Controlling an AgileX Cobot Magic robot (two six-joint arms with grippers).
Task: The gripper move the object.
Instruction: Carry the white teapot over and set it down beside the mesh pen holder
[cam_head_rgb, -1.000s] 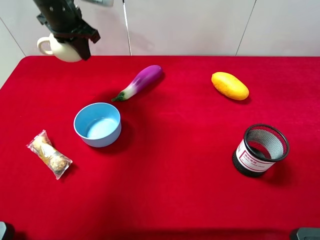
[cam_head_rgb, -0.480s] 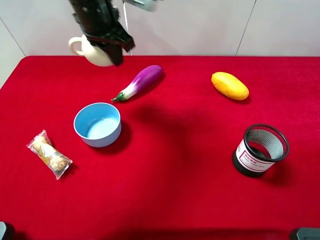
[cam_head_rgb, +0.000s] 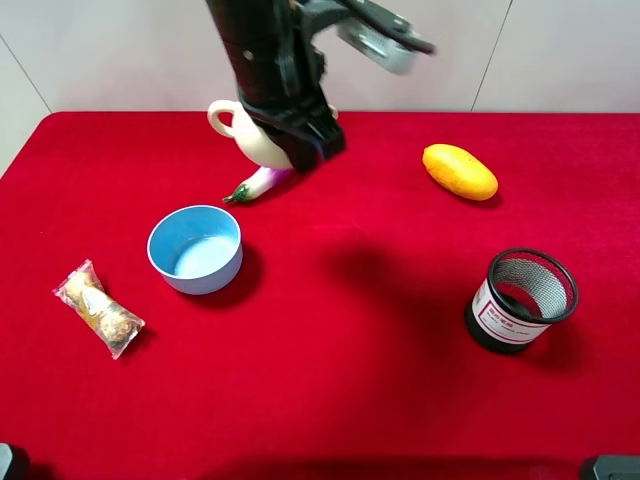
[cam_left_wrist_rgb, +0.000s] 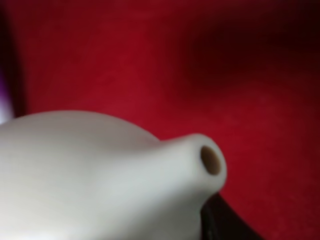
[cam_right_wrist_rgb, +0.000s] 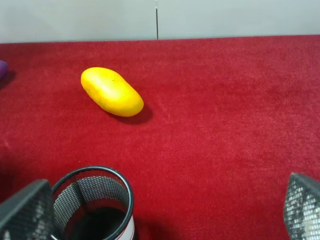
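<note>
The object, a small cream-white teapot (cam_head_rgb: 246, 136) with a loop handle, hangs in the air above the back of the red table (cam_head_rgb: 360, 340). My left gripper (cam_head_rgb: 303, 138), a black claw on a thick dark arm, is shut on it. The left wrist view is filled by the teapot's body (cam_left_wrist_rgb: 95, 175) and short spout, with a dark finger (cam_left_wrist_rgb: 225, 225) just beneath. My right gripper (cam_right_wrist_rgb: 161, 212) stands open over the right side of the table, its mesh-patterned fingertips (cam_right_wrist_rgb: 24, 212) far apart with nothing between them.
A purple eggplant (cam_head_rgb: 254, 184) lies mostly hidden under the teapot. A light blue bowl (cam_head_rgb: 195, 248) and a wrapped snack (cam_head_rgb: 98, 308) are at the left. A yellow mango (cam_head_rgb: 459, 171) sits back right, and a black mesh cup (cam_head_rgb: 520, 298) at the right.
My left arm has carried the teapot rightward from the table's back left corner to above the eggplant. Nothing else has moved.
</note>
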